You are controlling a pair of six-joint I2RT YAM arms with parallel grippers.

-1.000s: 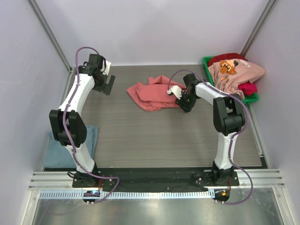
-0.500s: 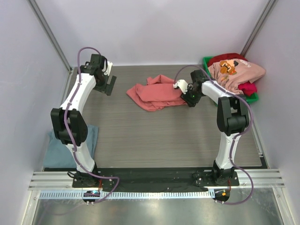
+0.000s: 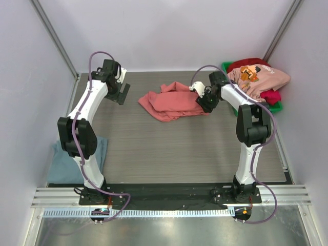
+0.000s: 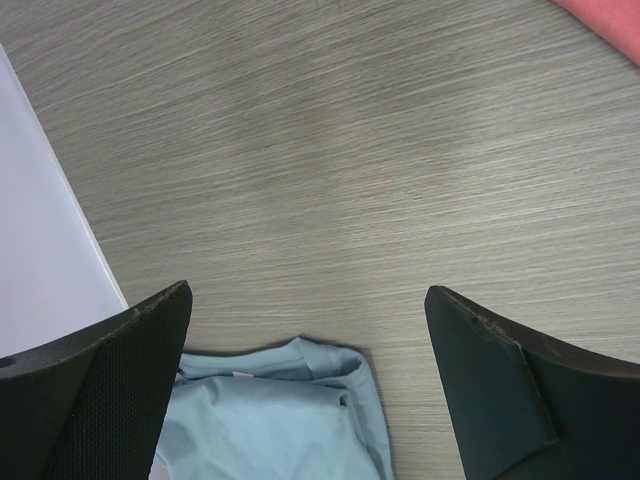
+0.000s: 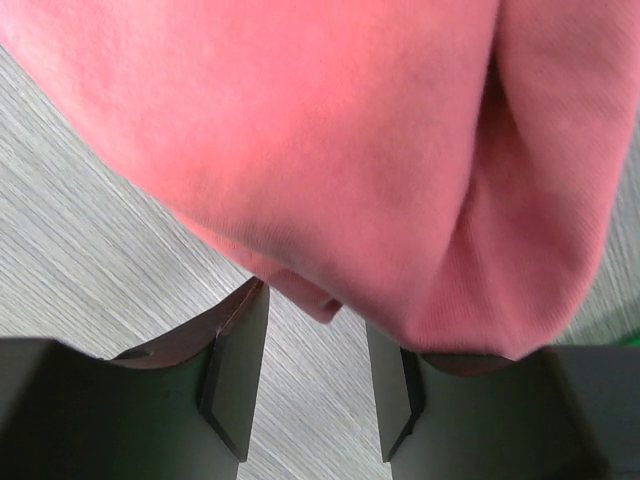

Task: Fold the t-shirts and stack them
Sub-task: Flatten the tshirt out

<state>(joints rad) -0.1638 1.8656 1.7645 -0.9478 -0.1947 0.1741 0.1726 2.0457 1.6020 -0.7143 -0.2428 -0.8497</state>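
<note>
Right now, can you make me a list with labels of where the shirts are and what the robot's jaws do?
salmon-red shirt: crumpled, back middle of table
grey-blue shirt: lying at near-left table edge
pink printed shirt: heaped over green bin
crimson shirt: in bin, under the pink one
left jaws: wide open, holding nothing
right jaws: apart, at salmon-red shirt's right edge

right end effector (image 3: 203,103) farther back, rightward

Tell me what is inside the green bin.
A light pink tee with orange print lies on top in the green bin, draping over its rim; crimson cloth shows beneath. Anything deeper is covered.
</note>
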